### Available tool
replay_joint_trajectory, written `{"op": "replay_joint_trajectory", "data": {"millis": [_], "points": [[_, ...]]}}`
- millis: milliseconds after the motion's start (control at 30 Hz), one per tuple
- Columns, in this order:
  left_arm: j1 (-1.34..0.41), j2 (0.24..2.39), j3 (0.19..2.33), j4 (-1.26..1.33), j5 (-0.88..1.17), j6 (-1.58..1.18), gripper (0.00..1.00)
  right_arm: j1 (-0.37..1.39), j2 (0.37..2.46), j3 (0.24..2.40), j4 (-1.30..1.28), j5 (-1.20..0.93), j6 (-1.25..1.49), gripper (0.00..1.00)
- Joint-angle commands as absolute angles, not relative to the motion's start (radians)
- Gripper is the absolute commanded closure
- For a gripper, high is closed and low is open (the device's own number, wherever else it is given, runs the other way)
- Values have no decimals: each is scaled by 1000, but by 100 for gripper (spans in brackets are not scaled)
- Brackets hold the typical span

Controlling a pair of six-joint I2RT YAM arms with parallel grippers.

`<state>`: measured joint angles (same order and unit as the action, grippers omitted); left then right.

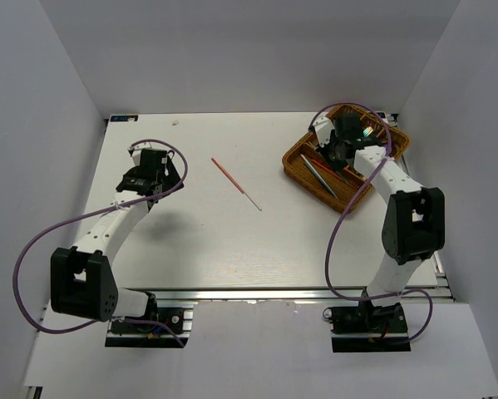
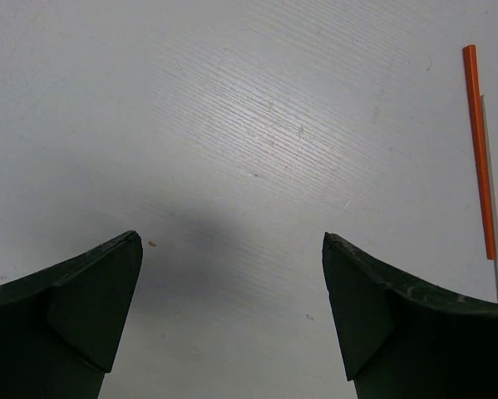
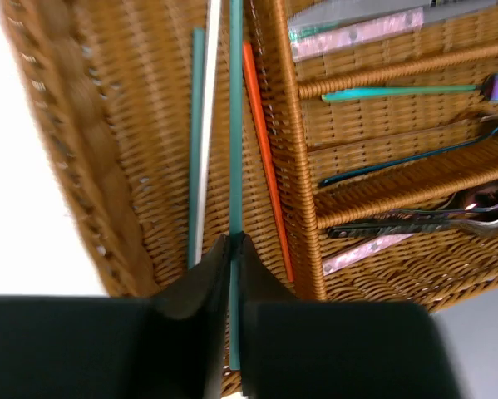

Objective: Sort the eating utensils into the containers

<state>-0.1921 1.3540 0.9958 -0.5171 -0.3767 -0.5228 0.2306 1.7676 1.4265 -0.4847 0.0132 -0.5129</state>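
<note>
The right gripper (image 3: 232,243) clenches a teal chopstick (image 3: 235,125) over the long compartment of the wicker tray (image 3: 61,158), far right on the table (image 1: 190,241), beside an orange chopstick (image 3: 265,166). The left gripper (image 2: 232,241) hangs with its fingers spread, holding nothing. A red chopstick (image 2: 479,141) lies mid-table, well apart from the tray.

Seen from above, the left arm (image 1: 107,229) rises from its base at the lower left of the frame, bends sharply, and reaches up and to the right, ending left of centre. In its wrist view, the left gripper (image 2: 232,241) is spread wide, with its two dark fingers (image 2: 82,307) in the bottom corners. The right arm (image 1: 398,208) stretches from the lower right up to the upper right. The right gripper (image 3: 234,243) has its fingers pinched together on a thin teal chopstick (image 3: 235,125).
</note>
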Motion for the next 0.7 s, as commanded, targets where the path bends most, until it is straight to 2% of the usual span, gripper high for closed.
{"op": "replay_joint_trajectory", "data": {"millis": [0,33,67,100,333,400,500,533,667], "points": [[-202,1347,994,-502,-370,-515,2,215,1807,1469,-472,66,-525,88],[-204,1353,994,-503,-370,-515,2,215,1813,1497,-483,66,-519,77],[-206,1353,997,-508,-370,-515,2,213,1816,1508,-501,54,-514,57],[-204,1354,999,-508,-371,-515,2,215,1809,1520,-505,45,-506,46],[-204,1351,997,-508,-380,-514,2,238,1770,1563,-525,-57,-379,33],[-204,1350,1000,-509,-385,-512,2,313,1776,1588,-506,-123,-309,32],[-206,1350,1000,-512,-394,-512,2,441,1833,1630,-488,-113,-102,30],[-204,1350,1000,-512,-397,-512,2,472,1889,1653,-526,-117,-34,21],[-204,1350,1000,-515,-407,-514,2,673,2012,1735,-540,-5,-6,21]]}}
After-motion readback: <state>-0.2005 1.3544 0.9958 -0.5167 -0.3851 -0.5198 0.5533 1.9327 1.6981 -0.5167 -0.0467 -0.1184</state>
